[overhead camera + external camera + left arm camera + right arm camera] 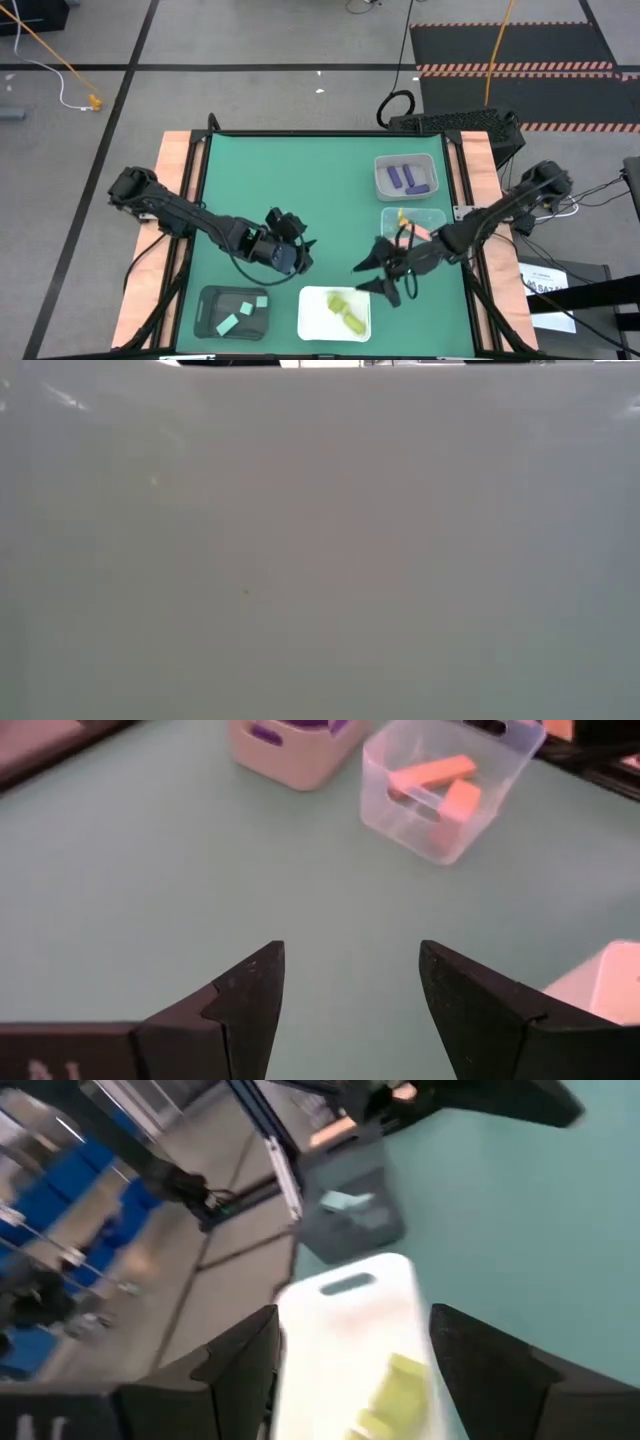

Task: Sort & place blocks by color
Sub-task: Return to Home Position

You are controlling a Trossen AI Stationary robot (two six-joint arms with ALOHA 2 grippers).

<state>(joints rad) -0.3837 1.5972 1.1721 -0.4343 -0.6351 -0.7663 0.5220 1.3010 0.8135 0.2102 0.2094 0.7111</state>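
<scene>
Every block sits in a container. Mint green blocks (238,318) lie in the black tray (210,300), and yellow blocks (345,312) in the white tray (310,325). Purple blocks (408,178) are in the grey bin (384,186), and salmon-orange blocks (440,782) in the clear bin (395,815). My left gripper (306,254) is open and empty over the green mat, above the gap between the two near trays. My right gripper (366,277) is open and empty, just beyond the white tray's right far corner; its wrist view shows a yellow block (398,1388).
The green mat (290,180) is bare across its far and left parts. The grey and clear bins stand along the right edge, the black and white trays along the near edge. A pale surface close to the camera fills the low view (320,560).
</scene>
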